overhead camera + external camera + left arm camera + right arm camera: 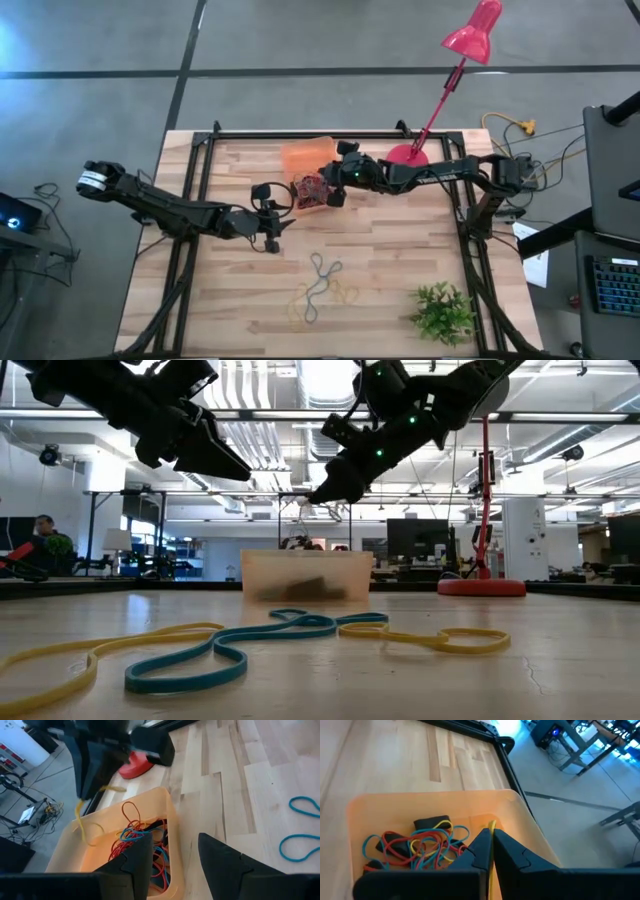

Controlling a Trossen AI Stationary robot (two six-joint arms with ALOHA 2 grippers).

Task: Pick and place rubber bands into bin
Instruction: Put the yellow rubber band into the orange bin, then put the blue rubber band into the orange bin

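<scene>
the right gripper (490, 851) hangs over the bin (440, 802), fingers clenched on a thin yellow rubber band (82, 822) that dangles limp above the tangled pile inside. the left gripper (172, 857) hovers just beside the bin, fingers parted, empty. more rubber bands (320, 290) lie on the wooden table (230, 300), well apart from the bin. judged light, soft and stretchy; pinch a single strand. the bin is translucent orange plastic, low-walled.
</scene>
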